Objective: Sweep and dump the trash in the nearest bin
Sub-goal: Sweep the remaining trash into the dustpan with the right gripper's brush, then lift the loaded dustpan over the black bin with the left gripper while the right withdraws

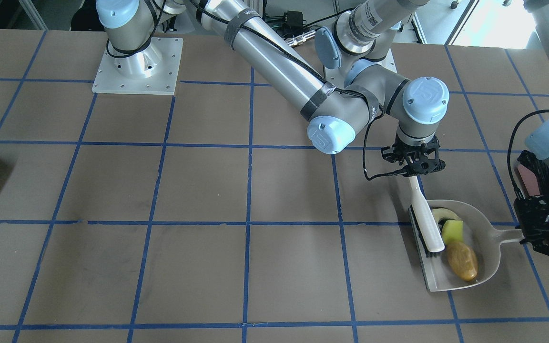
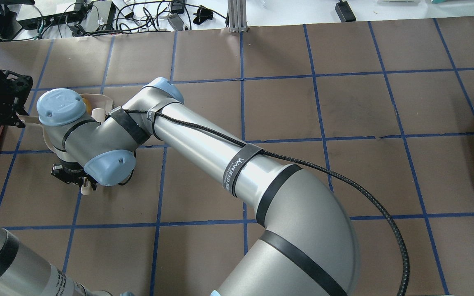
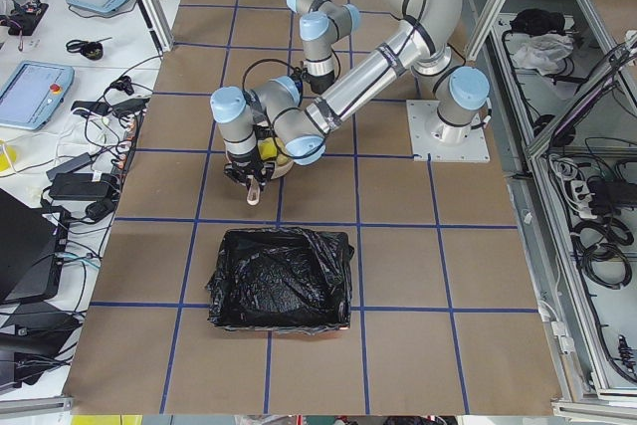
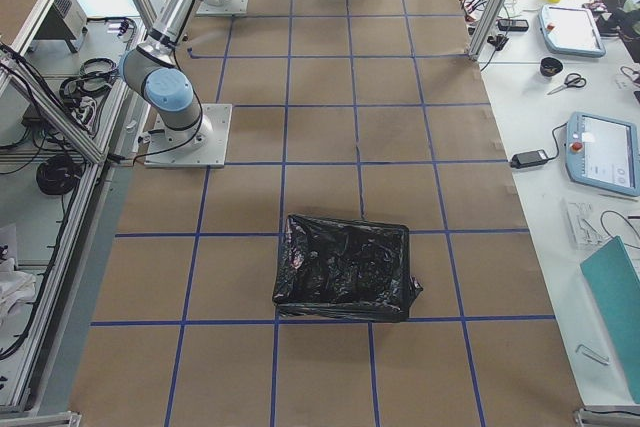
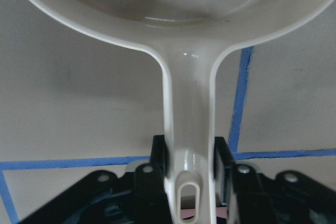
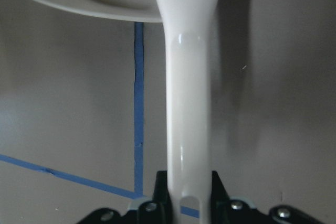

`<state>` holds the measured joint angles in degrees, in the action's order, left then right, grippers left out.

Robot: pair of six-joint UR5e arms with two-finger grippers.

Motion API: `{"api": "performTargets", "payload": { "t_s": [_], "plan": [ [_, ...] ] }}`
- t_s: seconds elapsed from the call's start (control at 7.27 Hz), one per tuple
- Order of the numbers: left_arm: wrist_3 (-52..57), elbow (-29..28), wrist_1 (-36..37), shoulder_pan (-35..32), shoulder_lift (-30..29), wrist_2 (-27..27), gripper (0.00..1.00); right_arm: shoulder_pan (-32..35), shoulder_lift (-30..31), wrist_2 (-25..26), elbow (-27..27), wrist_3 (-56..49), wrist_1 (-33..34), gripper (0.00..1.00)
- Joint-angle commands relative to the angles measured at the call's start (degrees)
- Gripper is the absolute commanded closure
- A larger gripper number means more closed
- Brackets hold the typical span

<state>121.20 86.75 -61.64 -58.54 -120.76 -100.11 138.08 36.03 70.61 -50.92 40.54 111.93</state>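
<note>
The left gripper (image 5: 190, 153) is clamping the pan (image 1: 486, 267) by its handle, holding it flat. The right gripper (image 6: 189, 187) is gripping the brush (image 1: 429, 231), whose bristles are blocking the pan's mouth, penning the trash (image 1: 462, 261) inside. The third, pale bit is apparently hiding behind the brush, and the bin (image 3: 282, 279) is waiting nearby.

Black strap (image 2: 243, 164) on the arm, well back from the right hand (image 2: 72, 176): white lettering begins "WAN", the rest illegible. Blue joint cap (image 1: 425, 97) directly above that hand: moulded logo, unreadable.

Brown table (image 1: 112, 190), blue tape grid (image 1: 249, 190)
</note>
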Motion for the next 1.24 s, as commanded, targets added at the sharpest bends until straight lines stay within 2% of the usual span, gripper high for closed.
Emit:
{"api": "performTargets", "payload": {
  "t_s": [0.0,0.28,0.55,0.69,0.83,0.96,1.1],
  "plan": [
    [-0.1,0.4,0.1,0.0,0.0,0.1,1.00,-0.3,-1.1,-0.3,0.5,-9.8,-0.1,1.00],
    [0.2,0.6,0.1,0.1,0.2,1.7,1.00,-1.1,2.6,0.9,-0.7,-4.3,-4.4,1.00],
    [0.4,0.5,0.0,0.4,0.3,2.2,1.00,-3.2,7.1,2.2,-1.4,0.1,-12.8,1.00],
    [0.7,0.3,-0.1,1.0,0.4,4.3,1.00,-5.5,9.2,3.6,-3.8,1.4,-14.7,1.00],
    [0.9,-0.1,-0.9,3.1,0.4,7.3,1.00,-7.9,13.4,5.8,-9.6,0.3,-15.7,1.00],
    [1.1,-0.6,-4.8,5.7,1.0,9.5,1.00,-8.6,19.5,6.4,-19.5,-2.4,-14.8,1.00],
    [1.6,-0.9,-6.7,6.8,2.3,9.4,1.00,-10.2,27.2,7.0,-30.5,-5.6,-12.9,1.00]
  ]
}}
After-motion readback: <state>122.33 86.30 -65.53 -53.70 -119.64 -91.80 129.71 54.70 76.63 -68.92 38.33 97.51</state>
